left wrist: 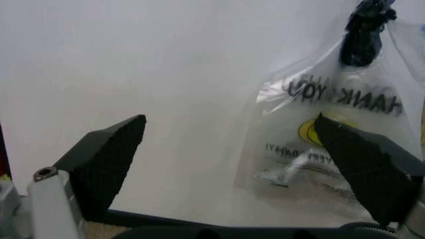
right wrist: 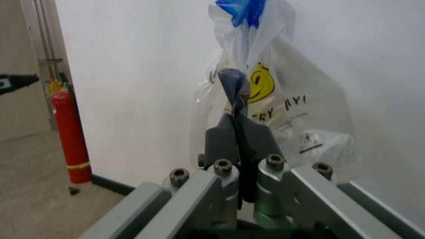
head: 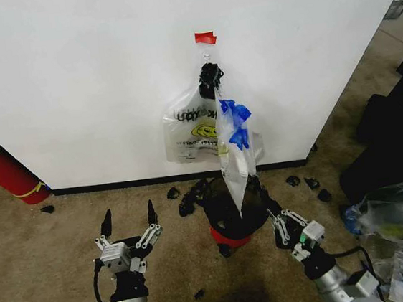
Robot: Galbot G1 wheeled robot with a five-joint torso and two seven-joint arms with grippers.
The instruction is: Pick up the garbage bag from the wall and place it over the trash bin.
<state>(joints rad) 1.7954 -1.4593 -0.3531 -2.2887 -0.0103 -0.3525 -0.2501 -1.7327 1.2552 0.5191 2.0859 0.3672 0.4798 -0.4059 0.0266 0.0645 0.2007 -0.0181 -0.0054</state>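
left gripper [head: 129, 220] gapes empty near the trash bin [head: 231, 216]; right gripper [head: 263, 203] pinched closed on a thin dark piece.

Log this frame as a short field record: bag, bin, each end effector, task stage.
garbage bag: hanging from the wall hook, below red tape, over the trash bin
trash bin: on the floor at the wall's base, no bag over it
left end effector: open, low, left of the bin
right end effector: shut, beside the bin
stage: bag not yet lifted off
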